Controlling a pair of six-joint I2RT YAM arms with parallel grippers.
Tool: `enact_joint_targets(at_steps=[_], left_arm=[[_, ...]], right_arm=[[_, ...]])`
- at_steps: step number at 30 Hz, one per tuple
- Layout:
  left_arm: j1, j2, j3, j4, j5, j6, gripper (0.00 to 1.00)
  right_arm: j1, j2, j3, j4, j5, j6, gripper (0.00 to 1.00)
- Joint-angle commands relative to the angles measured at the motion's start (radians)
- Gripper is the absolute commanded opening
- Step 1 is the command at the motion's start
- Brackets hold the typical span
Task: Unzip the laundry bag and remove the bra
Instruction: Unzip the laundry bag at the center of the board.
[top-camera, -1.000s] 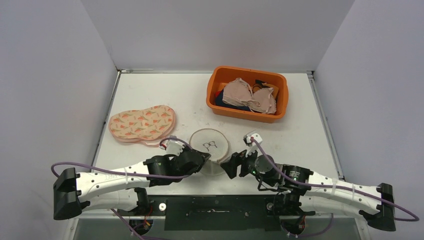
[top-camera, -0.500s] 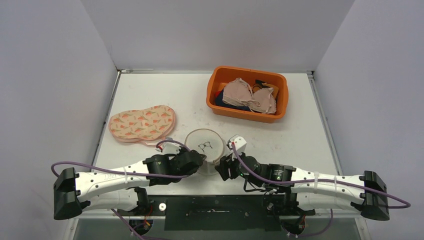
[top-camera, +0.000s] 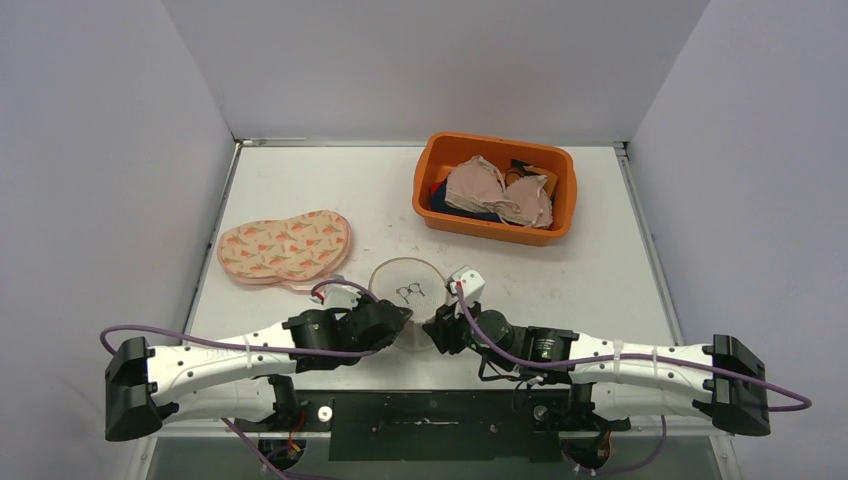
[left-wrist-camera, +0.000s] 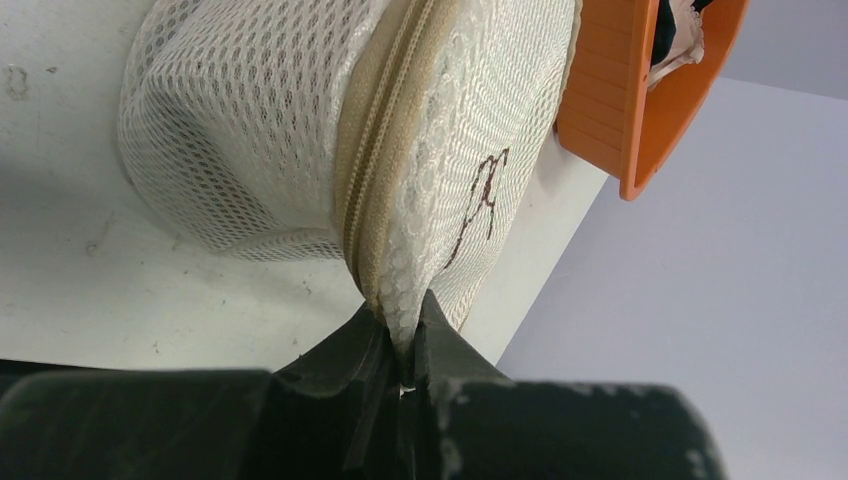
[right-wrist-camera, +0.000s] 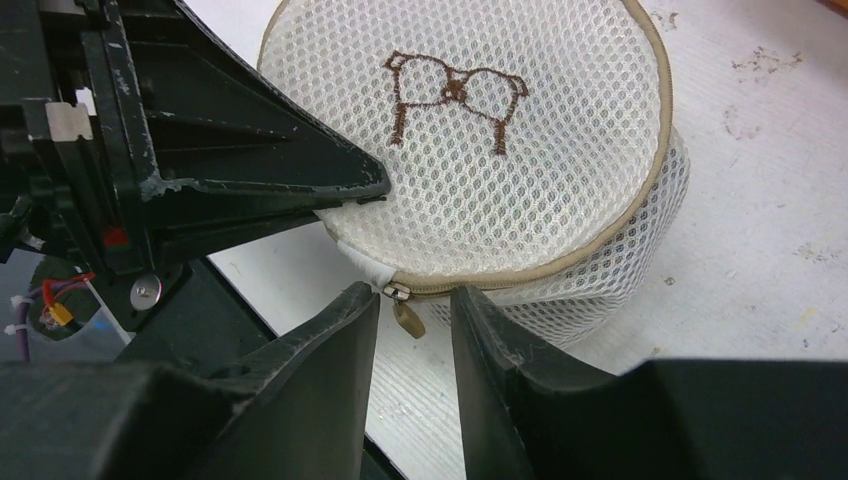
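The laundry bag (top-camera: 408, 285) is a round white mesh pouch with a brown embroidered logo, standing near the table's front edge. My left gripper (left-wrist-camera: 400, 318) is shut on the bag's mesh rim right beside the beige zipper (left-wrist-camera: 372, 195). In the right wrist view the bag (right-wrist-camera: 520, 190) fills the middle, with the left gripper's fingers (right-wrist-camera: 300, 180) pinching its near-left rim. My right gripper (right-wrist-camera: 412, 298) is open, its jaws on either side of the small tan zipper pull (right-wrist-camera: 408, 318) without touching it. The zipper is closed. The bra is in the orange bin.
An orange bin (top-camera: 495, 232) with beige and dark garments stands at the back right; its corner (left-wrist-camera: 600, 110) shows behind the bag. A carrot-patterned pouch (top-camera: 285, 246) lies at the left. Both arms meet at the front edge (top-camera: 430, 355).
My right arm has moved left to the bag, and its jaws have narrowed around the zipper pull. The left gripper keeps its hold; the bag has shifted slightly left.
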Motion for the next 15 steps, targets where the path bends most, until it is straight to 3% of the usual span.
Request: enact_joint_targets(at_steps=[1, 7, 15], left_arm=[[-0.004, -0.018, -0.007, 0.011, -0.019, -0.002, 0.00], [-0.004, -0.015, -0.011, 0.016, -0.014, -0.004, 0.00], [-0.004, -0.014, -0.007, 0.020, -0.014, -0.001, 0.00]], right_arm=[[0.009, 0.011, 0.015, 0.084, 0.004, 0.013, 0.32], [0.009, 0.005, 0.008, 0.073, 0.002, 0.020, 0.29], [0.009, -0.030, -0.026, 0.065, -0.025, 0.031, 0.38]])
